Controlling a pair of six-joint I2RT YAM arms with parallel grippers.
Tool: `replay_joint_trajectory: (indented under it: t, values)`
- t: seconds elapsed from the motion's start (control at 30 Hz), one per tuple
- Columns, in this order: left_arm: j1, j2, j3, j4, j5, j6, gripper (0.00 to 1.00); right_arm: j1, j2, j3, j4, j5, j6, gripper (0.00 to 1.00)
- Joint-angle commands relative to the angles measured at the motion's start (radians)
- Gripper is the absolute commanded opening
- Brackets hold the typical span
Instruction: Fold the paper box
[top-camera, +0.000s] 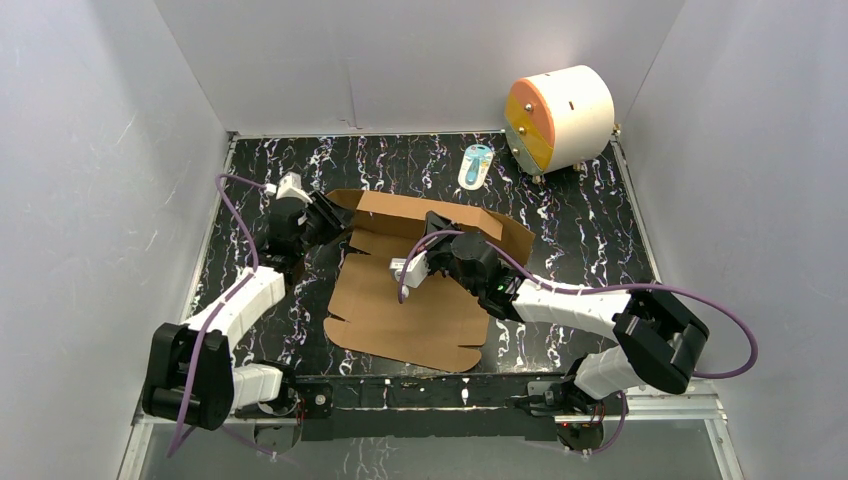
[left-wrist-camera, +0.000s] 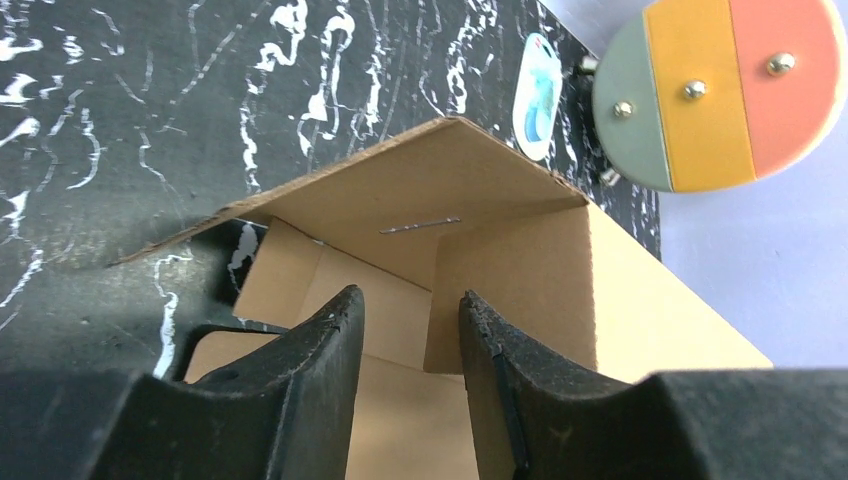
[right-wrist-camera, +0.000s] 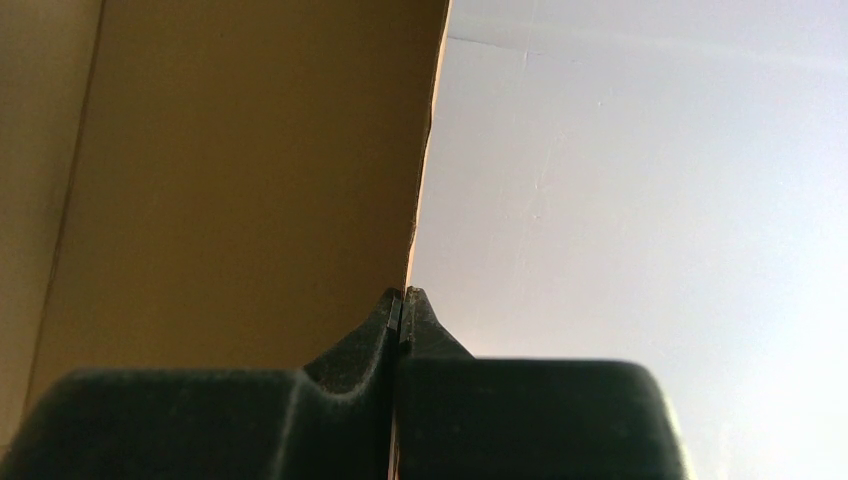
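- White walls (top-camera: 400, 60) close in a black bench (top-camera: 600, 230) veined with white.
- The paper box (top-camera: 400, 310), plain brown cardboard, lies partly folded on the middle of the bench, between the two sets of jaws. Its base is flat and its far panel stands raised.
- The left arm (top-camera: 235, 310) reaches to the box's far left corner. The left jaws stand apart with a clear gap and pinch nothing.
- From the left wrist, a raised panel of the box (left-wrist-camera: 500, 200) leans over straight ahead of the left jaws. An upright side wall stands under it, and flat cardboard lies beneath the jaws.
- The right arm (top-camera: 580, 300) reaches over the box from the right side.
- The right jaws are pressed together on the thin edge of a raised cardboard panel (right-wrist-camera: 230, 180). From the right wrist, the panel fills the space to their left, with bare white wall to their right.
- Far beyond both sets of jaws, a white-and-orange cylinder (top-camera: 560, 115) lies on its side at the back right of the bench.
- A small blue-and-white packet (top-camera: 476, 165) lies just left of the cylinder, apart from the box.
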Motion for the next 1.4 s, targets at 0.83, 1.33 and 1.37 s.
replay_joint_trajectory:
  t: [0.83, 1.33, 1.37]
  values:
    - [0.002, -0.109, 0.22, -0.407, -0.092, 0.315, 0.56, 0.007, 0.004, 0.034, 0.033, -0.012, -0.027, 0.0]
    - [0.144, 0.005, 0.386, -0.53, 0.103, 0.663, 0.64, 0.005, 0.003, 0.035, 0.022, -0.022, -0.011, 0.0]
    - [0.147, 0.03, 0.402, -0.539, 0.128, 0.679, 0.64, 0.006, 0.003, 0.036, 0.024, -0.021, -0.01, 0.0]
